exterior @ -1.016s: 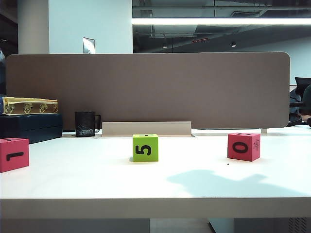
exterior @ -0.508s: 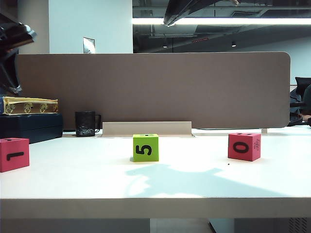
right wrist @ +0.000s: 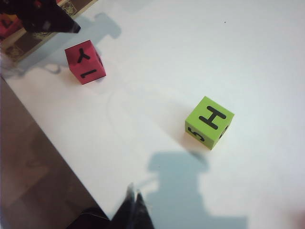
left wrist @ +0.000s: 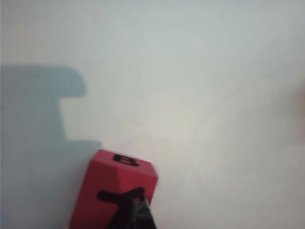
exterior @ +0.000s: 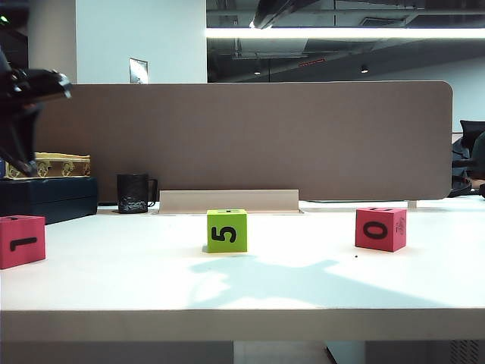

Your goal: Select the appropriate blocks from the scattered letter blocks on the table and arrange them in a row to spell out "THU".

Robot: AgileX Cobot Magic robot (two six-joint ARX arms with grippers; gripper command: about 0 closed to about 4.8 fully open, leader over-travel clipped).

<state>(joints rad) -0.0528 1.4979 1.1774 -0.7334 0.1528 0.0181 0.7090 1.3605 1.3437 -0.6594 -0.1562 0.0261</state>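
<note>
We note three letter blocks on the white counter [exterior: 318, 292]; seen from the exterior camera, a pinkish-red block [exterior: 21, 241] sits at the far left with a black "1" turned sideways on its front; a lime-green block [exterior: 226, 230] stands near the middle showing a sideways "5"; a second pinkish-red block [exterior: 380, 228] sits well to the right showing a sideways "0"; the three are well apart, not in a row that touches.

The left gripper [left wrist: 135, 210] shows in its wrist view as a dark tip with jaws together, holding nothing; it hangs over the left pinkish-red block, whose side face carries a "B" there; we cannot tell whether the tip touches the block or only hovers above it. In the exterior view the left arm [exterior: 23, 98] appears dark at the upper left edge.

The right gripper [right wrist: 136, 210] also has its jaws pressed together and empty; it hangs near the counter's front edge, apart from the lime-green block, which shows an "H" on top in that view; the left pinkish-red block lies farther off, a "Y" on top.

Behind the blocks we see a brown partition [exterior: 235, 140], a black mug [exterior: 134, 193] and a dark box [exterior: 49, 199].
</note>
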